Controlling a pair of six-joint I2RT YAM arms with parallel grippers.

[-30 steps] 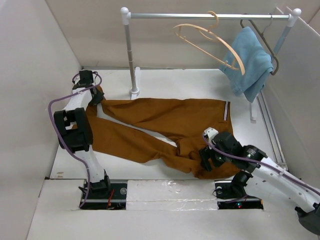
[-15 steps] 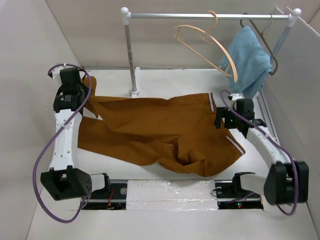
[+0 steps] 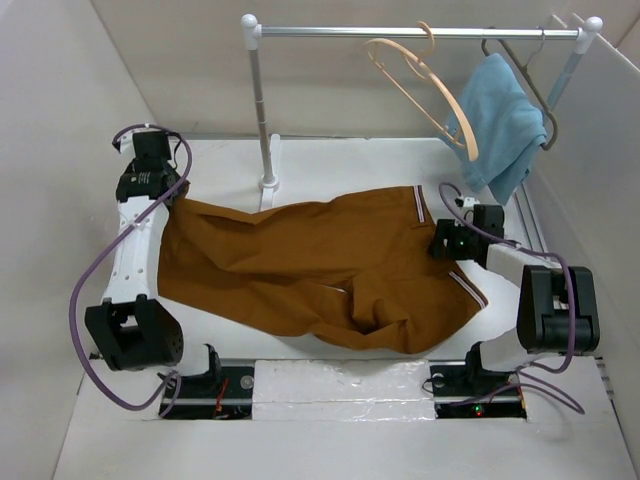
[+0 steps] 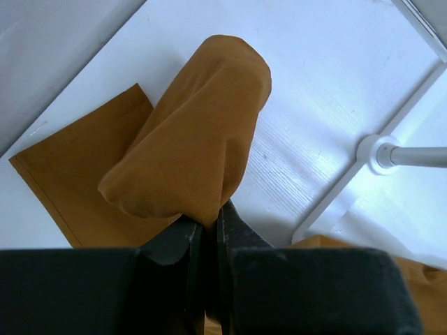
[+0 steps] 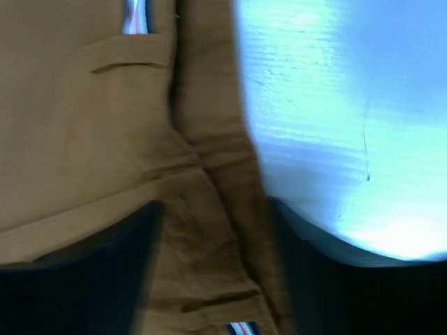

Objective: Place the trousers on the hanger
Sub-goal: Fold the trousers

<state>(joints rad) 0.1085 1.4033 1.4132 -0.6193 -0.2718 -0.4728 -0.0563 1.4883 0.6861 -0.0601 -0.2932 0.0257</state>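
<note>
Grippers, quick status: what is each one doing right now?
Left gripper: shut on the trousers, pinching a leg end.
Right gripper: fingers astride the trousers' waistband edge; it has not shut yet.

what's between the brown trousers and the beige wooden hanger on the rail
In the top view, only bare white table separates the rust-brown cotton trousers from the pale beige wooden hanger hanging above.

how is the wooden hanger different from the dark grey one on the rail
The beige hanger is thick, pale wood-coloured and bare, hanging tilted near the middle of the rail. The dark grey hanger is thin and sits at the rail's right end, carrying the light blue cloth. Both hang by their hooks from the same rail, above the trousers.
</note>
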